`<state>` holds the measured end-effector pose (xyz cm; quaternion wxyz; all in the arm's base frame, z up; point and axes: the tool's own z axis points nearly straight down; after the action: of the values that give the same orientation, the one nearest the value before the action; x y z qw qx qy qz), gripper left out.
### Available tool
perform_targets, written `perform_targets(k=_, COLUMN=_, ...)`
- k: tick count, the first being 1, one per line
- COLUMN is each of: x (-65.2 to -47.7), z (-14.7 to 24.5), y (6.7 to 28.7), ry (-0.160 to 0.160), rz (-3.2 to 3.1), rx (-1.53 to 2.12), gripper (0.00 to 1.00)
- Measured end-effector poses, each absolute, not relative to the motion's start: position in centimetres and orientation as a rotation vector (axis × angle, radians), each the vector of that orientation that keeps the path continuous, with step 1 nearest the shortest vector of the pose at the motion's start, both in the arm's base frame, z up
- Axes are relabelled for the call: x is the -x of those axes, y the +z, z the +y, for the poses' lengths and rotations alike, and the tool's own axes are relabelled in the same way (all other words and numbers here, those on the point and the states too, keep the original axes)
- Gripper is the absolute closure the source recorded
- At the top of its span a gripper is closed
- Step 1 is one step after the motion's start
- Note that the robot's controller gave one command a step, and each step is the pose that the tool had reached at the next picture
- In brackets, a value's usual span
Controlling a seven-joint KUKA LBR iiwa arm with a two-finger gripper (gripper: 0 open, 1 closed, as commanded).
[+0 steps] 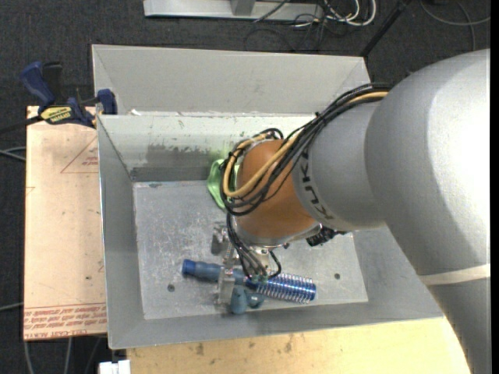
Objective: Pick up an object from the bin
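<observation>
Arm point(413, 170) enters from the right and reaches down into the grey bin point(168, 224). Its wrist carries an orange cover point(269, 197), and black and yellow cables point(331, 114) loop across it.

The claw point(229, 291) is low over the front part of the bin floor, about midway along the front wall. Whether it is open or closed cannot be told, and nothing can be confirmed in its grasp.

Two blue items lie at the claw. A short blue cylindrical piece point(199, 269) lies just to its left on the floor. A blue ribbed roller point(288, 288) lies just to its right, its near end touching or passing under the claw; which one cannot be told.

A green object point(214, 179) lies toward the back of the bin, partly hidden behind the orange cover and well apart from the blue items.
</observation>
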<state>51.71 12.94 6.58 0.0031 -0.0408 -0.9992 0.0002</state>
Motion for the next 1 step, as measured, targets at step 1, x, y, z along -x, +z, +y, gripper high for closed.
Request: perform_targets(k=1, x=-51.88, z=12.99, y=7.00, ry=-0.003, rz=-3.139, rx=0.131, gripper=1.00)
